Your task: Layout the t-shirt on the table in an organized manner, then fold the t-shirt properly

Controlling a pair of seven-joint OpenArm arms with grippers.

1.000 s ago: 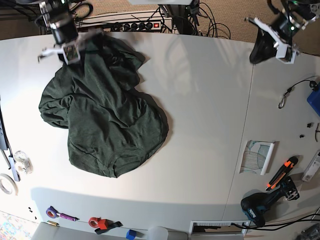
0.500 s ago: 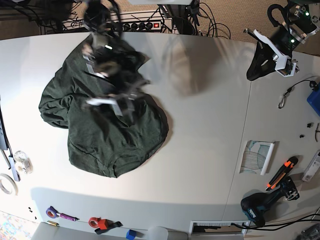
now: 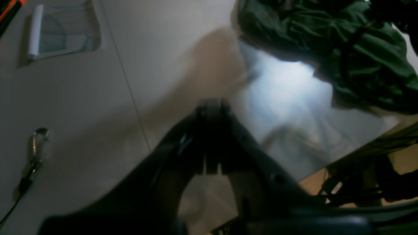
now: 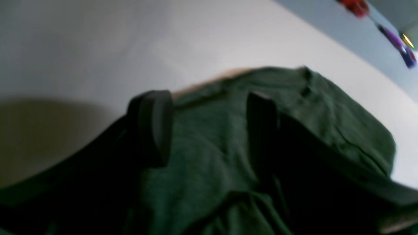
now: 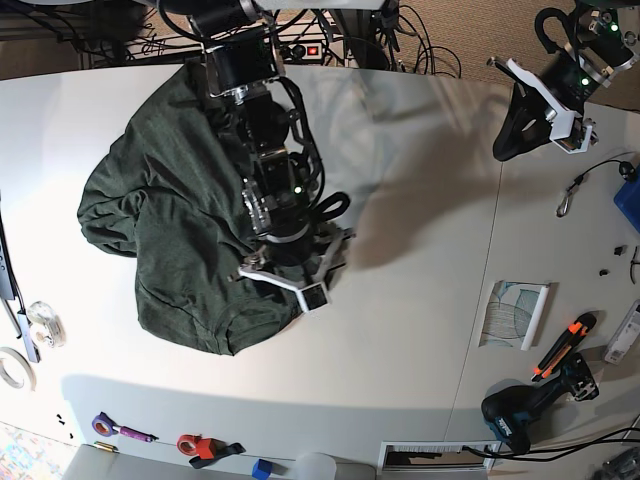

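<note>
Spanning the base view, the white table (image 5: 420, 330) carries a seam line down that view's right part. Dark green t-shirt (image 5: 170, 230) lies as a crumpled, unfolded heap on the base view's left half, with deep folds and one bunched edge reaching towards the far table edge; its lower hem curves near the table's middle. Right arm (image 5: 265, 150) reaches from the far edge across the shirt, its right gripper (image 5: 290, 282) over the cloth's edge nearest the table centre. Right wrist view: right gripper (image 4: 207, 130) has its two fingers (image 4: 153, 127) spread wide apart with green fabric (image 4: 209, 182) beneath and between them, nothing pinched; cannot tell whether the pads touch the cloth. Left arm (image 5: 570, 70) sits at the far corner on the base view's right, well apart from the shirt. Left gripper (image 5: 503, 145) hangs above bare table; left wrist view shows the left gripper (image 3: 210, 107) with both fingers pressed together, holding nothing, and the shirt (image 3: 359, 49) lying far beyond it. Loose items on the strip right of the seam: black-and-teal drill (image 5: 525, 410), clear packet (image 5: 515, 312), orange-black knife (image 5: 562, 345), carabiner (image 5: 572, 195). Tape rolls (image 5: 45, 322) at the opposite edge.
</note>
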